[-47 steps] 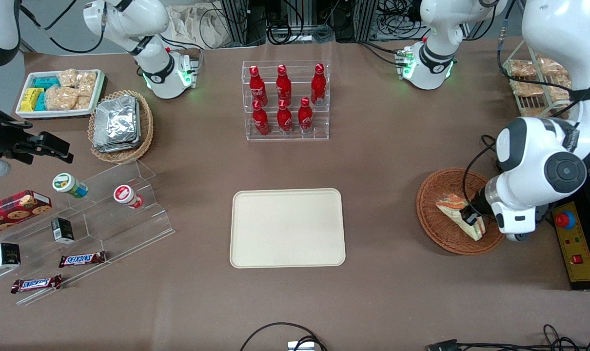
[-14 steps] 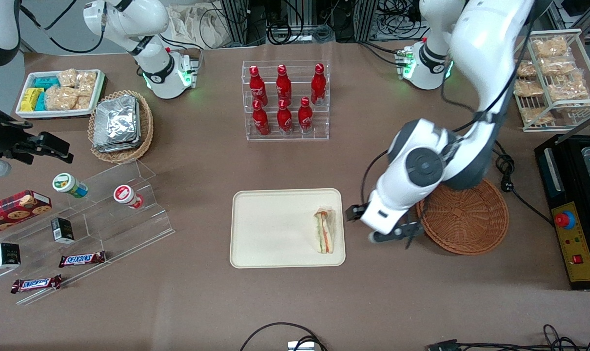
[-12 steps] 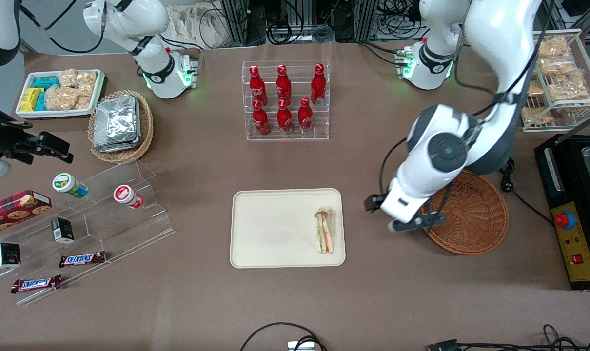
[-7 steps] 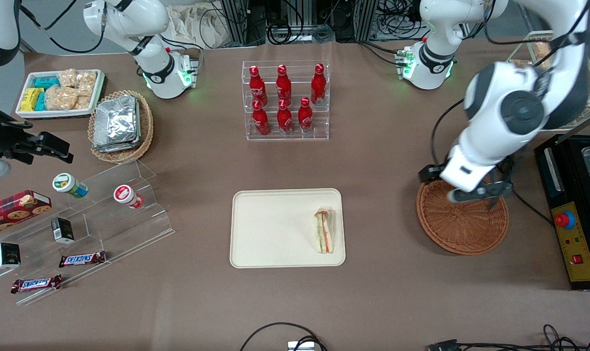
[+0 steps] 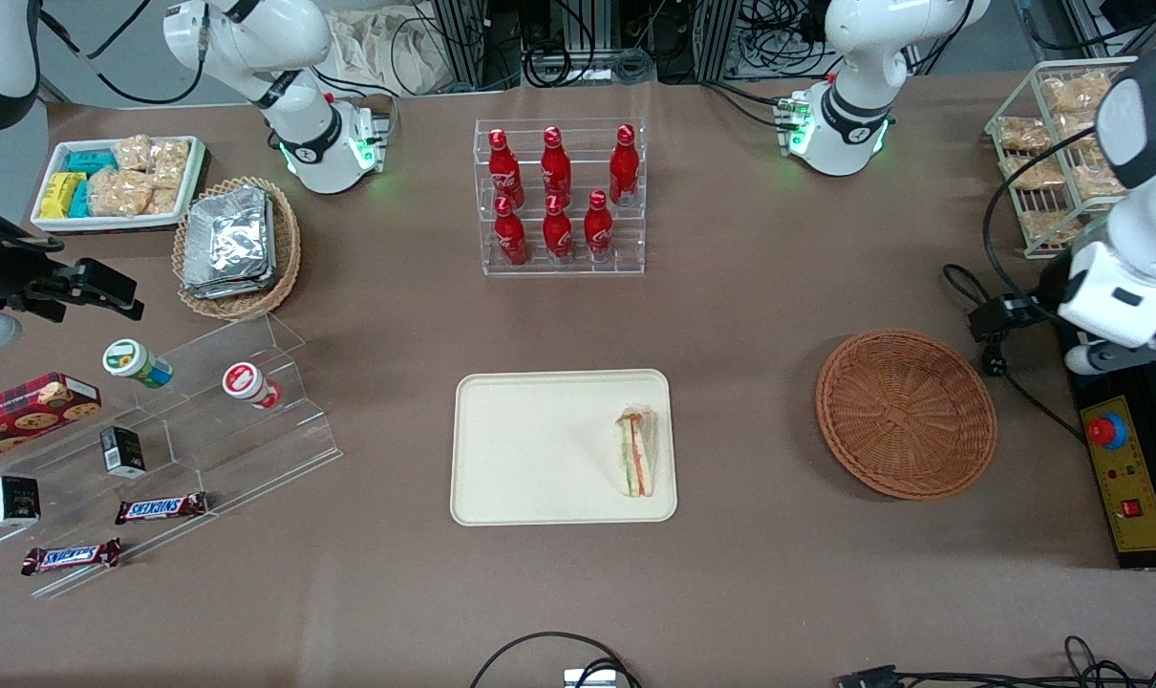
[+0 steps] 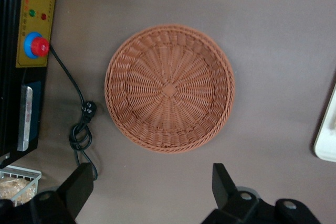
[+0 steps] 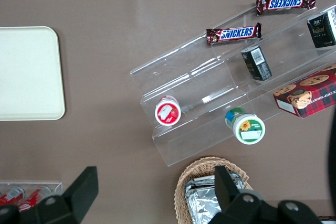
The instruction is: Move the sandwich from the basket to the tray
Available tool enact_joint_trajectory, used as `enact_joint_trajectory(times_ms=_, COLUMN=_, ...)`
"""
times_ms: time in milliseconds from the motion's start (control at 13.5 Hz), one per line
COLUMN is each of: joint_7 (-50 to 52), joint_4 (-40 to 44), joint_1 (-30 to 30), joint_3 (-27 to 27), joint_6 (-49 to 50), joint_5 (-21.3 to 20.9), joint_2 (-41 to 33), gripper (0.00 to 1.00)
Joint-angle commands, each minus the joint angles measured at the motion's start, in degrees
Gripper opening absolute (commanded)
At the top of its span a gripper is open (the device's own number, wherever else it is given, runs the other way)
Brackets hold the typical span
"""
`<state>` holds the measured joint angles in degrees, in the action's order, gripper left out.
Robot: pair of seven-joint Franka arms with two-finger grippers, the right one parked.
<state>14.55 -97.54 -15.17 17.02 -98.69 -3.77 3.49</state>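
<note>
The sandwich (image 5: 636,452) lies on the cream tray (image 5: 530,449), close to the tray's edge nearest the basket. The reddish-brown wicker basket (image 5: 906,413) (image 6: 169,87) sits with nothing in it, toward the working arm's end of the table. My left gripper (image 6: 152,192) hangs open high above the bare table beside the basket, with nothing between its fingers (image 6: 80,186). In the front view the arm's wrist (image 5: 1118,306) is over the table's end near the black control box. A corner of the tray (image 6: 328,132) shows in the left wrist view.
A black box with a red emergency button (image 5: 1106,431) (image 6: 35,45) and a coiled cable (image 6: 81,129) lie beside the basket. A wire rack of snack packets (image 5: 1051,162) stands near the arm. A clear rack of red bottles (image 5: 559,196) stands farther from the camera than the tray.
The sandwich went from the basket, gripped, to lying free on the tray. Over the last second the arm rose from over the basket and moved toward the table's end.
</note>
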Motion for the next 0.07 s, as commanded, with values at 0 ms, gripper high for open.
enact_joint_trajectory(times_ms=0, joint_7=2.67, joint_4=7.35, joint_1=-0.47, joint_3=0.74, joint_6=2.8, joint_5=-0.45, joint_2=5.47, gripper=1.0)
